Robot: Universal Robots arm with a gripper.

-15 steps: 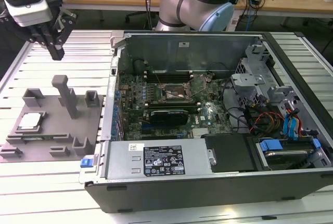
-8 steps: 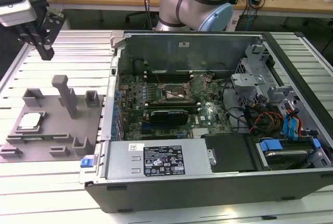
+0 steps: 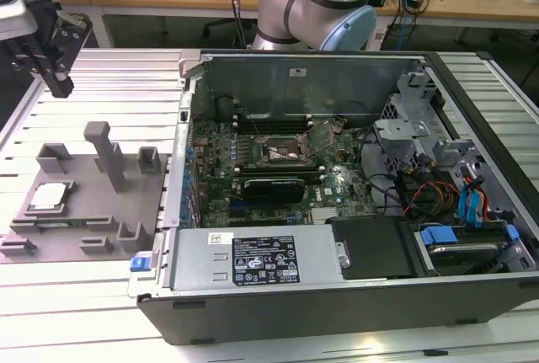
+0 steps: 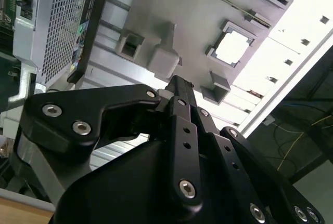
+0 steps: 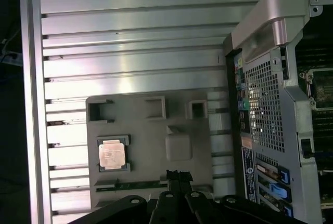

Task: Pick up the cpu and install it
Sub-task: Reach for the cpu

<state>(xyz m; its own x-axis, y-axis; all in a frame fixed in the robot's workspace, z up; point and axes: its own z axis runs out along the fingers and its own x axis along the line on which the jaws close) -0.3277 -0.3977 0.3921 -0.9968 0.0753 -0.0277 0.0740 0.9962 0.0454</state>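
Hanging clenched on nothing high over the grey fixture plate, the gripper [image 3: 61, 87] has the cpu [image 3: 49, 196] below it, flat in a recess by the fixture plate's [image 3: 101, 230] outer edge (the one away from the computer case [image 3: 337, 296]).

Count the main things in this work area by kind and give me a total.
cpu: 1
grey fixture plate: 1
open computer case: 1
gripper: 1
Total: 4
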